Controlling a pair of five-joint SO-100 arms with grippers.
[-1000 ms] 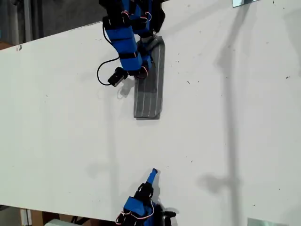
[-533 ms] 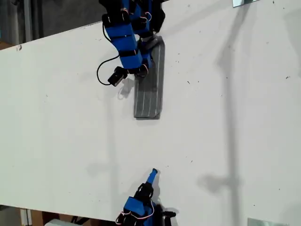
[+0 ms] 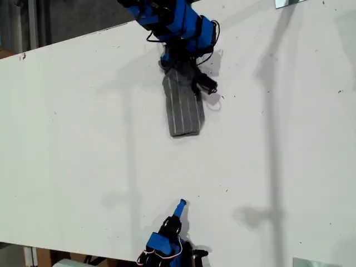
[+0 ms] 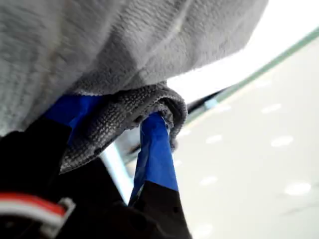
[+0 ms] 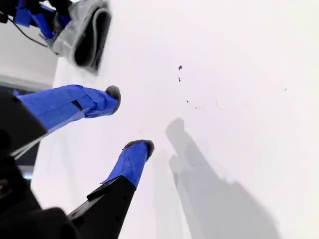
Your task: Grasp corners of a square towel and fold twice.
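Note:
The towel [image 3: 184, 107] is a dark gray striped strip lying lengthwise on the white table [image 3: 78, 144], a little tilted. Its far end lifts up under the blue arm at the exterior view's top. My first gripper [image 3: 173, 59] is shut on that end; in the first wrist view the cloth [image 4: 124, 45] bunches over the blue fingers [image 4: 157, 144] and a rolled corner [image 4: 164, 102] wraps one of them. My second gripper [image 3: 179, 208] sits low in the exterior view's middle, open and empty [image 5: 130, 118], well short of the towel [image 5: 82, 30].
The table's far edge runs slanting across the exterior view's upper left. Metal pieces lie at the exterior view's top right [image 3: 289, 3] and bottom right [image 3: 311, 262]. Small dark specks [image 3: 222, 98] dot the surface.
The first arm has swung toward the exterior view's right, dragging the towel's far end with it. The towel has shifted right and now slants. The second arm has not moved.

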